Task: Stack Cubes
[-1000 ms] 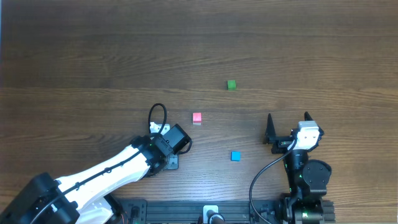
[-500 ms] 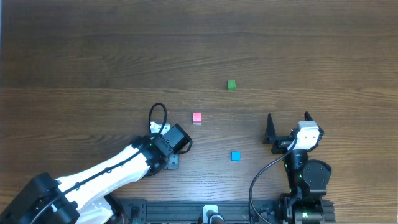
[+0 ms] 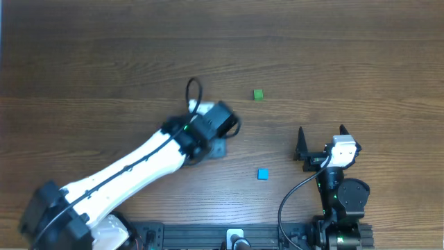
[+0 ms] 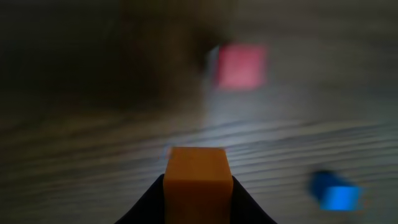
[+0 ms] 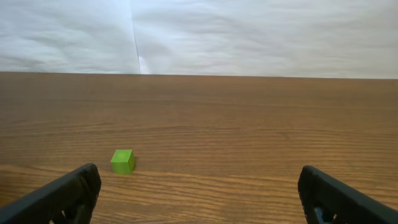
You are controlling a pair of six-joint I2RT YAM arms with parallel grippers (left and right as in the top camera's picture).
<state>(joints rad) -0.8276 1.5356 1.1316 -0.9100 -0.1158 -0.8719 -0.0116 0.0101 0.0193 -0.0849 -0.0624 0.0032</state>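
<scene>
My left hand clamps the orange cube; releasing it off-centre over the pink cube could topple it.

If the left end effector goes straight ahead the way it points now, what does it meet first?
Probably the pink cube, lying ahead slightly off its line; depth is blurred. The left end effector holds an orange cube.

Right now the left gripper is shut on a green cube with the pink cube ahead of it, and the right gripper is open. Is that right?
Not quite. The cube held in the left gripper is an orange cube, not green, as the left wrist view shows. The green cube lies apart, unheld. The pink cube is ahead of it, and the right gripper is open.
</scene>
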